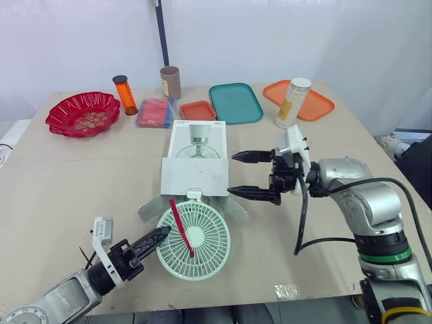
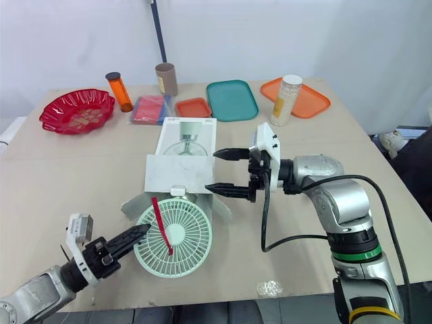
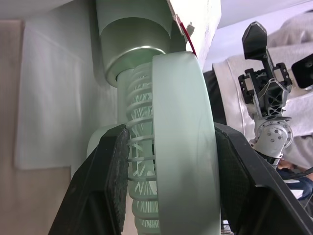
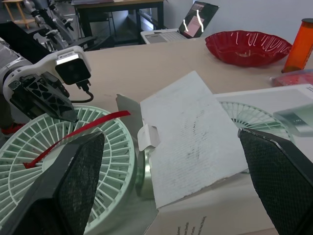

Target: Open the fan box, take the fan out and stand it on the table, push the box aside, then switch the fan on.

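The box (image 1: 194, 156) is opened, centre frame; the fan (image 1: 196, 239) is seen half out, lower centre, its rim clamped by the left pincer (image 1: 152, 241). The right pincer (image 1: 233, 173) is held wide open, empty. Standing, box-pushing and switching are left undone

Beige table (image 1: 67, 196) bearing fan box (image 1: 196, 172), fan (image 1: 202, 243), red bowl (image 1: 84, 113), teal tray (image 1: 235, 102)

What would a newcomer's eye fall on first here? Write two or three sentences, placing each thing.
The pale green round plastic fan, a red strap across its grille, lies near the tan table's front edge, its base at the mouth of the white cardboard box, its rim pinched by the left gripper. The right gripper hangs open by the box's right side.
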Controlling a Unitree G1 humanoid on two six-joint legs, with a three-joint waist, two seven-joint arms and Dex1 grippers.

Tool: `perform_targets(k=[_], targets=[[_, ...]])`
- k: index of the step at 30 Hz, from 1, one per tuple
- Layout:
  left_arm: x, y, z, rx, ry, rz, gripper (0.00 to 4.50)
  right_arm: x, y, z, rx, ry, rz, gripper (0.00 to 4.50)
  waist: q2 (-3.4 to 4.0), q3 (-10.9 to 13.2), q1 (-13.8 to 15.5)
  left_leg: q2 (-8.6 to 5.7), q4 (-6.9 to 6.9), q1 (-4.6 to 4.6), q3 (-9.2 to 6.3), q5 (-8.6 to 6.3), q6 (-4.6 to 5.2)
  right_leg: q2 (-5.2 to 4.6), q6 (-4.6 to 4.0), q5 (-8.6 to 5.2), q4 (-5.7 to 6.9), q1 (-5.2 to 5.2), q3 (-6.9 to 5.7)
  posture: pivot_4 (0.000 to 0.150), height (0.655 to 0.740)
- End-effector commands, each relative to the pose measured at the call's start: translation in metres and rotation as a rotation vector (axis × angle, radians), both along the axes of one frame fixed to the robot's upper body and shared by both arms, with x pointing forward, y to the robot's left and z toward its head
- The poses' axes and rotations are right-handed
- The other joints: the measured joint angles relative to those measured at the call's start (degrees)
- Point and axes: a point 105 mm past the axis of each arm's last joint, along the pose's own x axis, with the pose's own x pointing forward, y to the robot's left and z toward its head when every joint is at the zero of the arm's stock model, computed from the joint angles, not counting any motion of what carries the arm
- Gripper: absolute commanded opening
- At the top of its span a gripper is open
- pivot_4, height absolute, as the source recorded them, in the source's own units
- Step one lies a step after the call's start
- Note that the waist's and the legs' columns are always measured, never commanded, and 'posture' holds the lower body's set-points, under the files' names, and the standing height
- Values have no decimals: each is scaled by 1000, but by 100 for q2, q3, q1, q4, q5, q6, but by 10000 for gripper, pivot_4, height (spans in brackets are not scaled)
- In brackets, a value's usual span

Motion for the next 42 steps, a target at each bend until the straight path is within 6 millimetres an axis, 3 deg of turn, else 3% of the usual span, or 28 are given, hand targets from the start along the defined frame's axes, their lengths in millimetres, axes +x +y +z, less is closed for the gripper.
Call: perform_targets(k=[1,6,8,13,21,24,29,33,36,42], targets=[[-11,1,-9,31,38,-14,19196,-8,4,12,7,-60,42,45000,0,0,0,1,0,2,5,0,0,0,-3,-1,0,0,1,1500,7384],[-13,1,-16,61,32,-7,19196,-9,4,12,5,-60,44,45000,0,0,10,2,0,4,5,0,0,0,-9,-3,0,3,1,1500,7384],[-8,3,-15,64,20,9,29257,-9,5,11,4,-60,47,45000,0,-1,11,2,0,4,5,0,0,0,-9,-3,0,4,1,1500,7384],[3,5,4,34,-62,50,44587,-9,5,11,1,-63,57,45000,-1,0,14,7,0,4,8,0,0,3,-6,1,-1,2,2,1500,7384],[-4,26,10,174,-115,58,44587,-16,4,8,-2,-66,92,45000,-3,2,11,17,0,4,14,-3,-5,12,-7,4,-3,-1,2,1500,7384],[-11,36,16,329,-201,26,44587,-18,2,5,-2,-76,102,45000,-6,3,12,19,0,4,14,-4,-5,14,-11,2,-4,-1,2,1500,7384],[1,55,25,713,-487,70,44587,-19,2,-10,-37,-86,107,45000,-7,4,14,26,0,9,25,-4,-5,21,-36,-1,-9,3,5,1500,7384],[6,59,34,908,-724,61,44587,-24,1,-11,-23,-78,123,45000,-7,4,14,30,-1,7,28,-5,-6,24,-39,2,-17,2,6,1500,7384],[-3,55,19,1093,-874,-108,44587,-25,0,-15,-26,-64,130,45000,-8,5,15,32,-1,5,33,-5,-6,24,-39,6,-22,1,9,1500,7384],[-18,70,-8,1332,-1122,-268,44587,-23,2,-22,-43,-59,131,45000,-9,5,16,39,-2,7,42,-7,-3,27,-42,12,-29,1,8,1500,7384]])
